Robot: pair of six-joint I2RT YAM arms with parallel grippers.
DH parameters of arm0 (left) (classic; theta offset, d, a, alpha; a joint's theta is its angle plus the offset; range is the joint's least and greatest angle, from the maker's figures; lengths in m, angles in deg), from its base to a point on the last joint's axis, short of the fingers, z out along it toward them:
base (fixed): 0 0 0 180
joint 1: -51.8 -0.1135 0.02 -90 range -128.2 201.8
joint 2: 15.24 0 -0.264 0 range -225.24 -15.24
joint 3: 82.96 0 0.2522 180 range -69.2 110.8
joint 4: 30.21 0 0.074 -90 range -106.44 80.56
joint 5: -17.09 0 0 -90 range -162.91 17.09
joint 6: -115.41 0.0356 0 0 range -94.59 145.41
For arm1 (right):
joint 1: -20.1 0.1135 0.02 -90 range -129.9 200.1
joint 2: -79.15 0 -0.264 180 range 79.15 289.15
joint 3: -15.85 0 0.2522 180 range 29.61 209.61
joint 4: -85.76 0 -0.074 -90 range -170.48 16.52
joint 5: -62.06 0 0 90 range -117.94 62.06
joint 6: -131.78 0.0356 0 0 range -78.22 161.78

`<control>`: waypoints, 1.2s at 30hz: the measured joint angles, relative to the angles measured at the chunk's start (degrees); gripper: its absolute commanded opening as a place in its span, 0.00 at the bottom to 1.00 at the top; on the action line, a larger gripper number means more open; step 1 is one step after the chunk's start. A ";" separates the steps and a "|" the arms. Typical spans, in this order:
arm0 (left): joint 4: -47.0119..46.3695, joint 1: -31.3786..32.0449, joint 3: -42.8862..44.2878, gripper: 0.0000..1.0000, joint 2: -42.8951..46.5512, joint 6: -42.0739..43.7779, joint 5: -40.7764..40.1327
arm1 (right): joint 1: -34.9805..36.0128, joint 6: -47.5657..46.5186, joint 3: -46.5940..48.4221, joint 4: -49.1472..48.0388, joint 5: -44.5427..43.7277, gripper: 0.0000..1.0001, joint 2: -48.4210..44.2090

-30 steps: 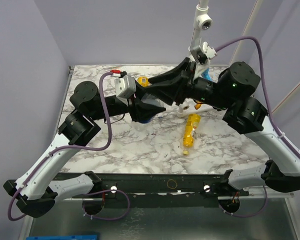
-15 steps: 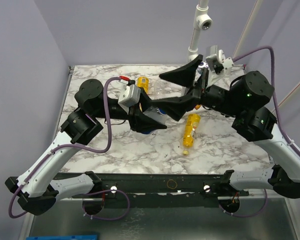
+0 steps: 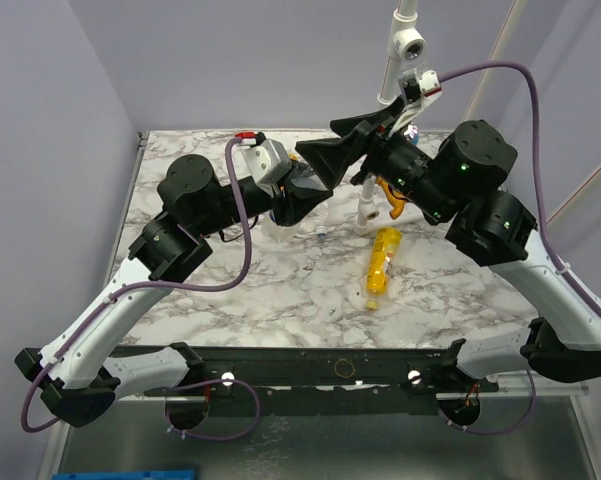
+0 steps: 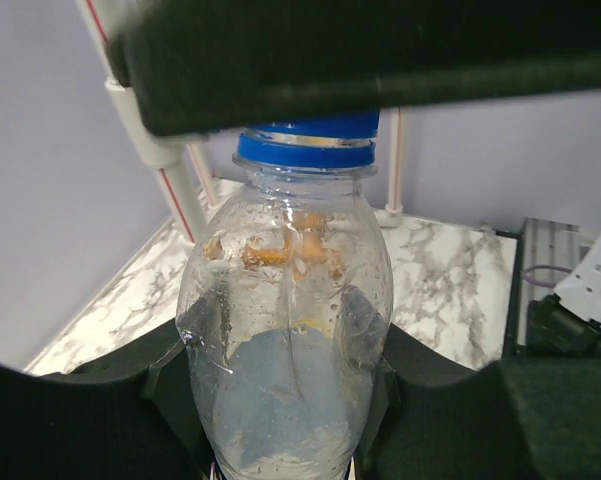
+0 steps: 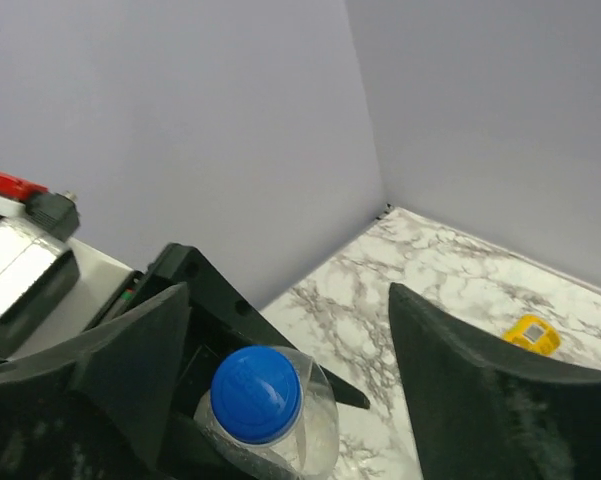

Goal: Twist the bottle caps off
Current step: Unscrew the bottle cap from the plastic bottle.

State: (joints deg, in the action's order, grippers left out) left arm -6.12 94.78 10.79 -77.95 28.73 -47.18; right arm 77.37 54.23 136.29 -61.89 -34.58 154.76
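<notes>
marble is running under everything, a white and grey table (image 3: 230, 290) boxed in by plain lilac walls (image 3: 230, 60).

my left gripper (image 4: 285, 430) is clamping a clear bottle (image 4: 285, 300) round its lower body, with one dark finger pressing in on each side. it is holding the bottle over the far middle of the table, close to where my two arms are meeting. from the overhead view the bottle is hiding behind my own fingers, so i cannot tell how far it is tilting. drops are clinging to the inside of its shoulder. its blue cap (image 5: 257, 393) is sitting on the neck, with a blue ring just beneath it.

my right gripper (image 5: 288, 300) is hanging at that cap from the opposite side, with its jaws standing wide apart and nothing in them. the cap is lying low between the two fingers. there is clear space on the right side of it and less on the left, where i cannot tell whether the finger is brushing it. in my left wrist view one of those fingers is crossing in front of the cap's top edge as a dark bar.

further out, a yellow bottle (image 3: 382, 262) is lying on its side on the marble, right of centre and nearer to my bases, well apart from both grippers. a small yellow object (image 5: 528, 333) is resting on the table toward the far wall, too small for me to name.
</notes>
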 measured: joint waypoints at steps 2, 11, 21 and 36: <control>-0.42 0.00 -0.04 0.00 -0.13 0.22 -2.34 | 0.00 0.46 0.04 0.98 -0.79 0.66 0.79; -1.46 0.00 -0.57 0.00 -0.15 0.42 -5.95 | 0.11 2.12 0.04 1.38 -1.53 0.15 1.62; -1.70 -0.48 -1.60 0.00 1.20 -0.74 5.92 | -0.55 -2.56 -4.98 -1.11 13.38 0.01 -2.89; 0.11 -0.17 1.07 0.00 -0.24 -10.80 38.47 | 0.04 -8.33 -7.30 -2.38 34.86 1.00 -6.69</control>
State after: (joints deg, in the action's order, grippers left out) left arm -6.01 94.60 11.86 -78.19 17.93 -8.71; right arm 77.42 45.90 128.99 -64.27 0.28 148.07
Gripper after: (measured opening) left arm 0.460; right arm 0.891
